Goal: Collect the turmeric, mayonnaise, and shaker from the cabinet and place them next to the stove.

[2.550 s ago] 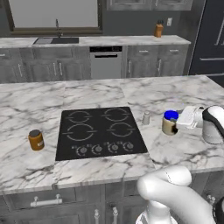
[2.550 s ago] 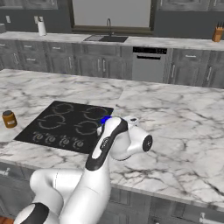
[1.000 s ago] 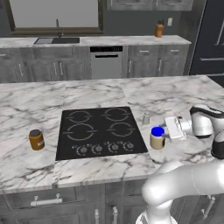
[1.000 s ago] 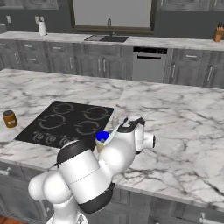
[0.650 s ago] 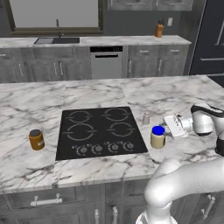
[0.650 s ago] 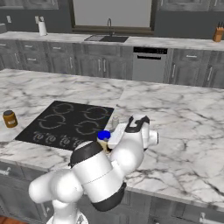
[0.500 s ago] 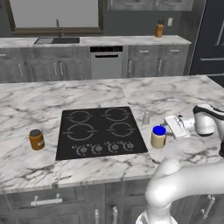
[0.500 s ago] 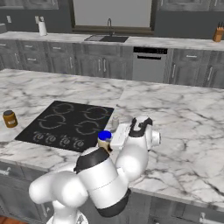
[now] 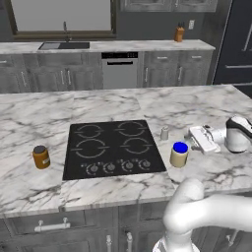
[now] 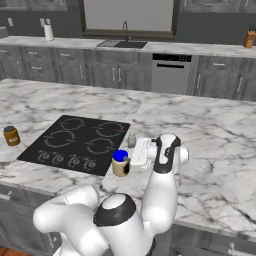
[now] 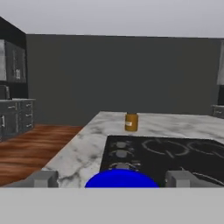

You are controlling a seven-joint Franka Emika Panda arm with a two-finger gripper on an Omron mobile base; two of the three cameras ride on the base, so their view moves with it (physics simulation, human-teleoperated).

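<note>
The mayonnaise (image 9: 179, 154) (image 10: 120, 163), a cream jar with a blue lid, stands upright on the marble island just right of the black stove (image 9: 113, 147) (image 10: 75, 140). My gripper (image 9: 193, 141) (image 10: 134, 155) lies level beside it on its right, open, the jaws standing clear of the jar. In the hand view the blue lid (image 11: 119, 178) sits low between the wide-apart fingertips (image 11: 43, 178). The tiny grey shaker (image 9: 164, 133) (image 10: 131, 140) stands behind the jar by the stove's right edge. The turmeric (image 9: 41, 157) (image 10: 11, 135) (image 11: 131, 122) stands left of the stove. Grey cabinets are in view.
The island's front edge (image 9: 98, 194) runs close below the stove. Behind, a back counter carries a sink (image 9: 64, 45), a knife block (image 9: 179, 33) and a paper-towel roll (image 10: 48, 31), with a dishwasher (image 9: 119, 69) below. My own white arm (image 10: 160, 195) rises right of the jar.
The mayonnaise came down from the air onto the counter beside the stove. Over the last second the jaws opened off it and the hand drew slightly back to the right.
</note>
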